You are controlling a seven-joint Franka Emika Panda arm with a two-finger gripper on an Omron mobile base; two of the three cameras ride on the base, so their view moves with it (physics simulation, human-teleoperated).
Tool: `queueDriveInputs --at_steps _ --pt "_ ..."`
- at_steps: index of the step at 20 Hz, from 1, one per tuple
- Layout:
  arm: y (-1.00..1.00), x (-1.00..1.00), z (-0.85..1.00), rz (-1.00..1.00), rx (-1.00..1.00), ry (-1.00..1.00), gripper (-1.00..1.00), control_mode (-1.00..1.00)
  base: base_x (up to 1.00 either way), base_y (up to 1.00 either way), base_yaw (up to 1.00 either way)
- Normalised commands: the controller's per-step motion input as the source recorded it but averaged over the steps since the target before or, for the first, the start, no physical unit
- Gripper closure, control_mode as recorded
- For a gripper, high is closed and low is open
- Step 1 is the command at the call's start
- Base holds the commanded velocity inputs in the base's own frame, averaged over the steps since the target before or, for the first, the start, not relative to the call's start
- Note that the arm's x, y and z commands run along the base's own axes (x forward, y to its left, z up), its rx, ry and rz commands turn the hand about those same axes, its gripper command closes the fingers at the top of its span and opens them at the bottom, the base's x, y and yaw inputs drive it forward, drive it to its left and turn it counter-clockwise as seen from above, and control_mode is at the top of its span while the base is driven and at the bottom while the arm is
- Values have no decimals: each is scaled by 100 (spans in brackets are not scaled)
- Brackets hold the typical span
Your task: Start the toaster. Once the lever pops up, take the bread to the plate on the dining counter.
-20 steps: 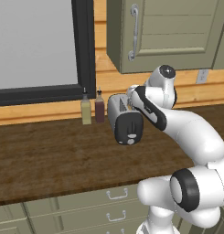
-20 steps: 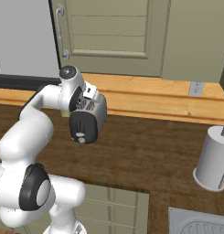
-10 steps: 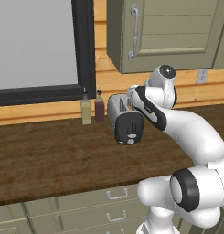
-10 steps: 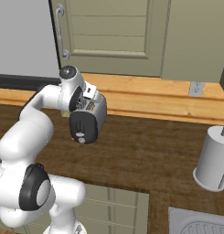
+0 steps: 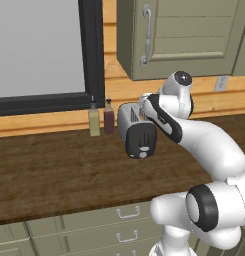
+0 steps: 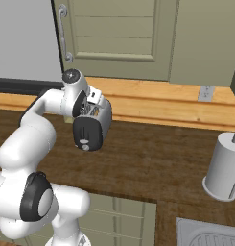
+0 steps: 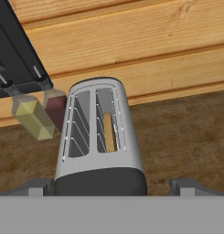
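gripper [image 7: 111, 185] wide open over toaster [image 7: 97, 137] — bread [image 7: 108, 132] in slot

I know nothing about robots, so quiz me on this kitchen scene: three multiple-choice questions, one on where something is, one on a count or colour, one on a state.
1. Where do the two small bottles stand?
A. beside the toaster, against the wall
B. in the sink
C. on top of the toaster

2. How many slots does the toaster have on top?
A. one
B. two
C. four

3. How is the gripper?
A. shut on the bread
B. shut on a bottle
C. open, holding nothing

Answers: 1 A, both bottles stand at the wall next to the toaster. 2 B, the hand view shows two slots, the bread in one. 3 C, its fingertips stand wide apart.
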Motion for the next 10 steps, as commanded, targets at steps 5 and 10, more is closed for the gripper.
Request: queueDriveInputs --at_steps 5,10 --pt "0 0 0 0 0 0 -100 -100 0 0 0" --pt "0 0 0 0 0 0 -100 -100 0 0 0"
